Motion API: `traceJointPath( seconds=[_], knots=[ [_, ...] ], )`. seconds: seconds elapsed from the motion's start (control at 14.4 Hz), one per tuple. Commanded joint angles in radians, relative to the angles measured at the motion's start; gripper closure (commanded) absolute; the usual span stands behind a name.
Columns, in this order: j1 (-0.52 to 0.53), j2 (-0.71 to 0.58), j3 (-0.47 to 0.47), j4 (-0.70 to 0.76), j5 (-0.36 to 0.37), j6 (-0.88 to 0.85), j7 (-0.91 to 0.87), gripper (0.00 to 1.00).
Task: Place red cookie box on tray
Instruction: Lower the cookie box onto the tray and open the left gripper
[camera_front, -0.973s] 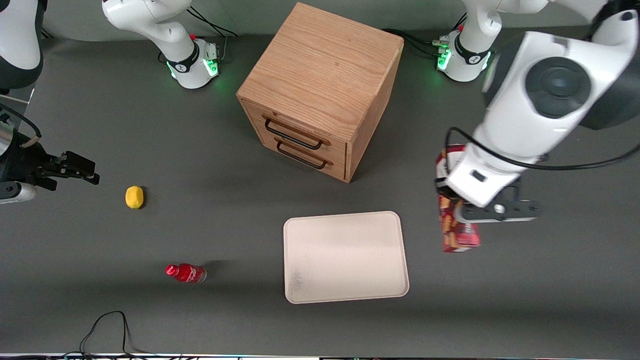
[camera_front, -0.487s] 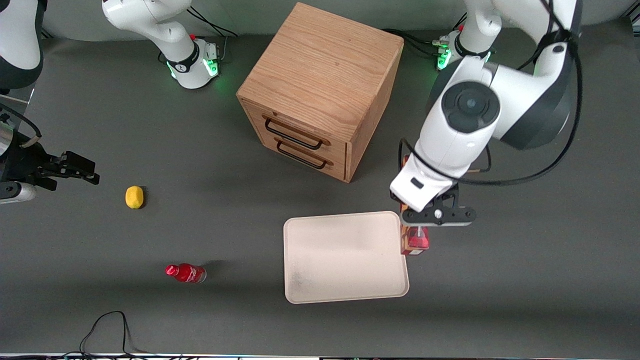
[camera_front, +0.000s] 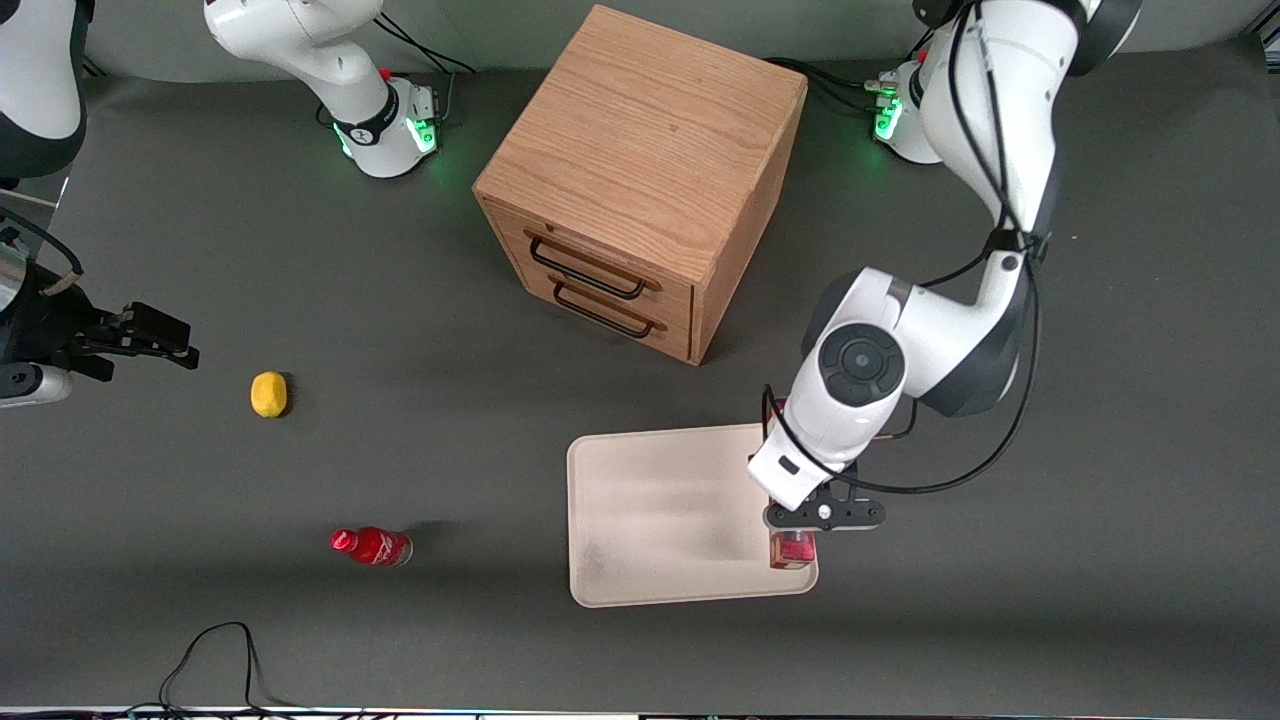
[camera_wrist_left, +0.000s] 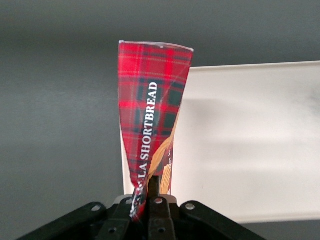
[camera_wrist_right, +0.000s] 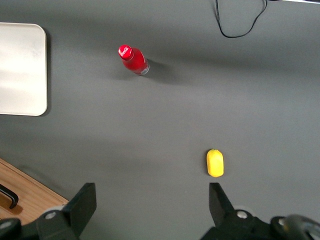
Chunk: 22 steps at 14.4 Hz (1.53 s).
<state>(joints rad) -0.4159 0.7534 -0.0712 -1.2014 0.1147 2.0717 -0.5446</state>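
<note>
**Box hangs at the tray's edge**

The long, narrow dark-red tartan cardboard cookie box (camera_wrist_left: 152, 125) is held roughly level in the claw (camera_front: 795, 535), pinched tight around its middle. One end is over the corner of the flat cream-white rectangular tray (camera_front: 650, 500) nearest the front camera, toward the working arm's end of the dark grey bench (camera_front: 1000, 600).

Released here, the box would likely drop flat onto that side of the tray.

The right arm is folded, wrist tilted and pointing sideways across the table.

Wooden drawer cabinet (camera_front: 640, 180) mid-table; yellow lemon (camera_front: 268, 394) toward parked arm's end; red bottle (camera_front: 371, 546) nearer camera; black cable (camera_front: 215, 665) at table edge.
</note>
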Motion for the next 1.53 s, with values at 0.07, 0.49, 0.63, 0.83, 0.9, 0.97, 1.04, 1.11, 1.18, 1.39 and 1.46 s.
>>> traceJointPath(
  seconds=[0.07, 0.49, 0.63, 0.83, 0.9, 0.97, 1.04, 1.11, 1.18, 1.39, 1.46],
  knots=[
    [-0.006, 0.061, 0.007, -0.003, 0.040, 0.080, -0.063, 1.00],
    [0.002, 0.119, 0.010, -0.073, 0.092, 0.234, -0.123, 1.00],
    [0.003, 0.122, 0.010, -0.075, 0.095, 0.232, -0.124, 1.00],
    [0.012, 0.121, 0.010, -0.075, 0.096, 0.223, -0.123, 0.00],
    [0.012, 0.118, 0.010, -0.073, 0.095, 0.219, -0.127, 0.00],
    [0.012, 0.115, 0.011, -0.073, 0.095, 0.214, -0.138, 0.00],
    [0.011, 0.112, 0.011, -0.073, 0.095, 0.211, -0.153, 0.00],
    [0.012, 0.110, 0.010, -0.073, 0.095, 0.209, -0.170, 0.00],
    [0.011, 0.103, 0.010, -0.072, 0.095, 0.200, -0.185, 0.00],
    [0.011, 0.028, 0.007, -0.070, 0.094, 0.079, -0.199, 0.00],
    [0.011, -0.011, 0.004, -0.070, 0.091, 0.027, -0.198, 0.00]
  ],
)
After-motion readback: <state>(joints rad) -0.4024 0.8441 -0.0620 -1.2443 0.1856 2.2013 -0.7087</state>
